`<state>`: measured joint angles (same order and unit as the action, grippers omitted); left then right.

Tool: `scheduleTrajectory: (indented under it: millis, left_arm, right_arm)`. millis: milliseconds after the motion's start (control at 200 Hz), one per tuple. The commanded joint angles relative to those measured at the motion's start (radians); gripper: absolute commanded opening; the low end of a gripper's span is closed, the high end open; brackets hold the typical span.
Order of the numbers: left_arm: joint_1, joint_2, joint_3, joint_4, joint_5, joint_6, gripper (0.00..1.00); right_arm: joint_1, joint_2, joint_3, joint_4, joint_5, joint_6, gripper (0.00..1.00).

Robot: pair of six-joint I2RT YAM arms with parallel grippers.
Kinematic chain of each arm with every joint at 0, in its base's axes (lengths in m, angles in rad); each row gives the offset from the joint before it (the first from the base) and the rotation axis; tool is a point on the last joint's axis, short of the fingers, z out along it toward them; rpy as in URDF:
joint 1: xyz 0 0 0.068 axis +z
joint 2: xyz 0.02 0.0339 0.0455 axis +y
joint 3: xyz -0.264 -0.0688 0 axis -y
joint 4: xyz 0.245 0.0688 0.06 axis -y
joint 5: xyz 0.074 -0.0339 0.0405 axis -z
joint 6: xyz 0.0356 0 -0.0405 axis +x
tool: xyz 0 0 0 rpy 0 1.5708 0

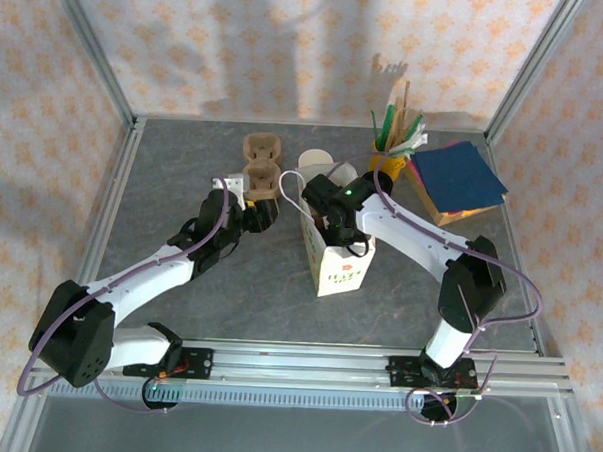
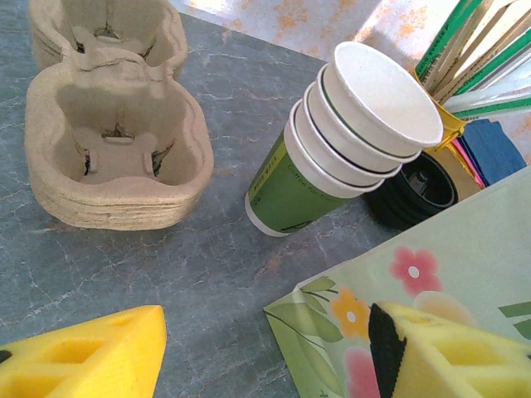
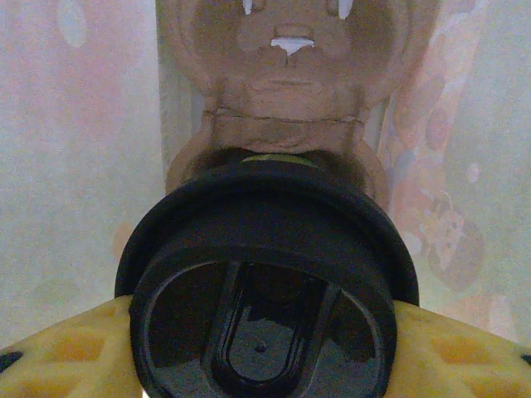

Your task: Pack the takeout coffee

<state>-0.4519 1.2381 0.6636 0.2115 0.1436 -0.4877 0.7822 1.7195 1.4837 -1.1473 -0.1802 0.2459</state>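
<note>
Your table is a grey, marbled sheet with an aluminium rail along its near edge. Cloth walls printed with orange flowers close off the far edge and both sides.

A flowered paper bag stands near the middle of the table. Toward the far edge, left of the bag, lies a stack of pulp cup carriers. Just right of that stack is an upright stack of lidless cups, with black lids to its right. Blue napkins sit by the far right corner.

The takeout coffee is inside the bag, lid up, over a brown carrier at the bottom. Your right claw reaches in from above and pinches the cup at its black lid, one yellow finger on each side.

Your left claw hangs well above the table between the carrier stack and the bag. Its fingers are spread and hold nothing. One finger is in front of the bag's flowered side, and you cannot tell whether it touches.
</note>
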Motion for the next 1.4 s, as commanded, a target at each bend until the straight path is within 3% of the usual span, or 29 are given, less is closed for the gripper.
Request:
scheduleTrajectory:
  millis: [0,235,591,771,936,1256,1396]
  left_arm:
    - [-0.005,-0.024,-0.005,0.0,-0.022,0.017,0.68]
    - [-0.006,-0.028,-0.008,-0.005,-0.029,0.019,0.68]
    - [-0.006,-0.024,-0.003,-0.002,-0.028,0.02,0.68]
    - [-0.006,-0.024,0.001,-0.005,-0.029,0.021,0.68]
    - [-0.005,-0.027,0.002,-0.009,-0.03,0.023,0.68]
    - [-0.007,-0.028,0.013,-0.017,-0.031,0.023,0.68]
    - [-0.006,-0.027,0.015,-0.018,-0.032,0.024,0.68]
  right_arm:
    - [0.003,0.042,0.003,0.005,-0.025,0.008,0.44]
    - [0.003,0.037,0.013,0.001,-0.024,0.009,0.57]
    - [0.003,0.03,0.041,-0.019,-0.014,0.01,0.66]
    - [0.003,0.03,0.048,-0.025,-0.01,0.01,0.66]
    - [0.003,0.025,0.055,-0.027,-0.015,0.01,0.53]
    - [0.005,0.026,0.084,-0.043,-0.005,0.008,0.54]
    - [0.006,0.024,0.09,-0.048,0.0,0.008,0.65]
